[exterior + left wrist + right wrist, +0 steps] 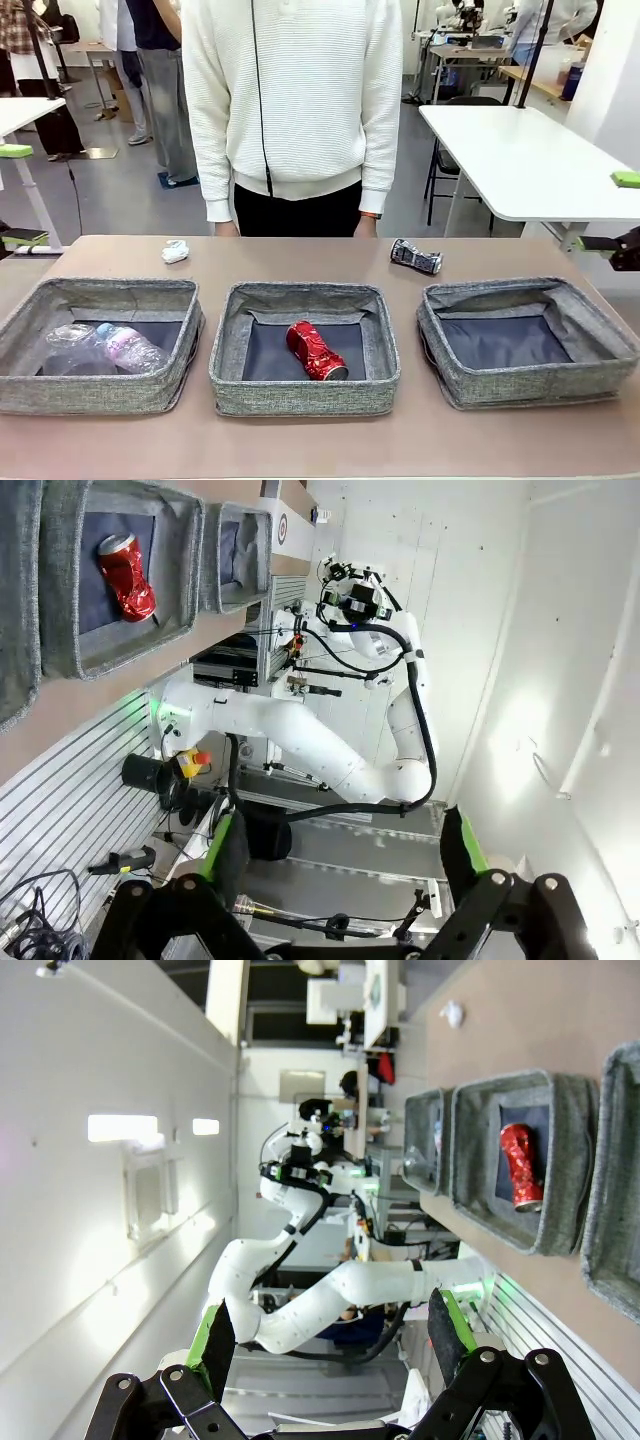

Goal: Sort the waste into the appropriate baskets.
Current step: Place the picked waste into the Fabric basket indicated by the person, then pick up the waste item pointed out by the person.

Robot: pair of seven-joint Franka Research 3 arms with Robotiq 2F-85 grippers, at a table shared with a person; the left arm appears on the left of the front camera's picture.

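Note:
Three grey baskets stand in a row on the brown table. The left basket (30, 385) holds a clear plastic cup (68, 345) and a small pink-labelled bottle (130, 348). A crushed red can (316, 350) (125, 575) (520, 1165) lies in the middle basket (300, 392). The right basket (520, 385) has nothing in it. Behind the baskets, a white paper wad (176, 251) (453, 1012) and a crushed dark can (416, 256) lie on the table. My left gripper (18, 195) (345, 855) and right gripper (615, 211) (332, 1335) hang open at the table's sides, holding nothing.
A person in a white sweater (290, 100) stands at the far edge, hands hanging near the table. White tables (520, 150) stand behind. Bare tabletop (300, 262) runs between the baskets and the far edge.

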